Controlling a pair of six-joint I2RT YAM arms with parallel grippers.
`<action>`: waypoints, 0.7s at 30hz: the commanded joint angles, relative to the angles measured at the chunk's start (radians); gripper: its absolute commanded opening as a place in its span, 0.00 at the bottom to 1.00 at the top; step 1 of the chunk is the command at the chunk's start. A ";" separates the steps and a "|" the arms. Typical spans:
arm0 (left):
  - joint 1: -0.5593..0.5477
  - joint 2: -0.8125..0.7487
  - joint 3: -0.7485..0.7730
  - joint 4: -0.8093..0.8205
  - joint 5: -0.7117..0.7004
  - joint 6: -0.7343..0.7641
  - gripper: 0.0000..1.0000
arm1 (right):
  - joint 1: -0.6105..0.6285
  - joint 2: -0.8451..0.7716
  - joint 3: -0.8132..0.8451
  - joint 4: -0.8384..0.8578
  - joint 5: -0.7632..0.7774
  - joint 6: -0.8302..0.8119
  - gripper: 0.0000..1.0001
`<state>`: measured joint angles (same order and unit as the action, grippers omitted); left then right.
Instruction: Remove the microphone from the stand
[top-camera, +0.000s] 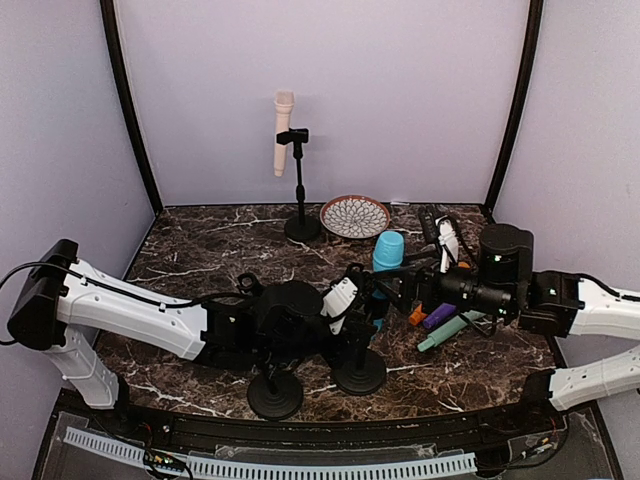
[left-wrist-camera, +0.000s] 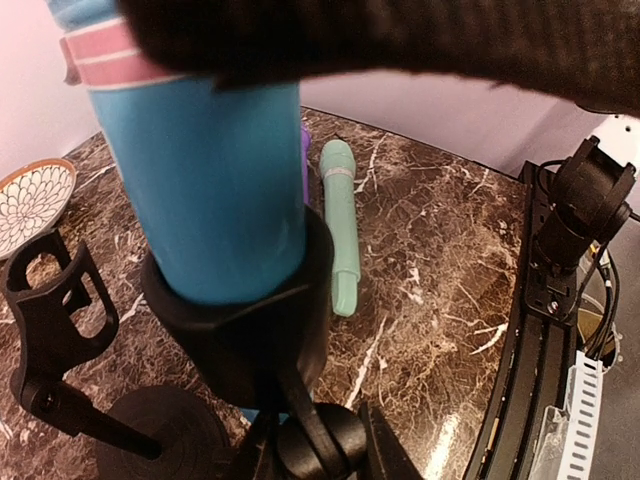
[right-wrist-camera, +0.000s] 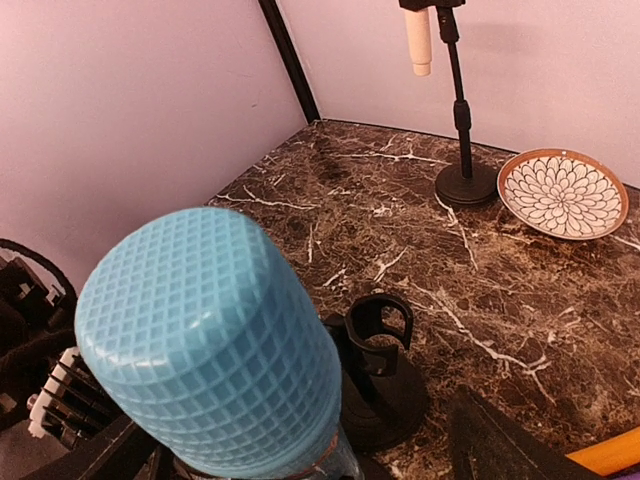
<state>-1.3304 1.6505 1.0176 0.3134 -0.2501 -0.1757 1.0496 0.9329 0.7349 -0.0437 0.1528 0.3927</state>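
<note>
A blue microphone (top-camera: 388, 250) stands in the black clip (left-wrist-camera: 240, 330) of a short stand (top-camera: 360, 372) at the front middle of the table. My left gripper (top-camera: 345, 300) is shut high on that stand, its fingers either side of the swivel knob (left-wrist-camera: 315, 440) under the clip. From the right, my right gripper (top-camera: 385, 285) is level with the microphone and open. In the right wrist view the mesh head (right-wrist-camera: 210, 340) is at the left of the gap, and the one dark finger (right-wrist-camera: 500, 440) that shows stands well off it.
An empty stand (top-camera: 275, 395) with an open clip (right-wrist-camera: 380, 330) stands just left. A beige microphone (top-camera: 284, 130) sits in a tall stand at the back, beside a patterned plate (top-camera: 354, 215). Several loose microphones (top-camera: 440, 320) lie at the right, one teal (left-wrist-camera: 340, 220).
</note>
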 joint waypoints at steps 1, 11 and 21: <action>0.016 -0.040 -0.047 0.046 0.184 0.032 0.00 | -0.007 0.022 0.002 0.102 -0.023 -0.041 0.93; 0.067 -0.058 -0.108 0.110 0.359 0.051 0.00 | -0.004 0.058 -0.037 0.256 -0.053 -0.050 0.54; 0.094 -0.033 -0.099 0.060 0.432 0.076 0.00 | -0.032 0.005 -0.005 0.225 -0.224 -0.138 0.08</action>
<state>-1.2320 1.6184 0.9276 0.4393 0.0635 -0.0856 1.0370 0.9775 0.6941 0.1230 0.0414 0.2863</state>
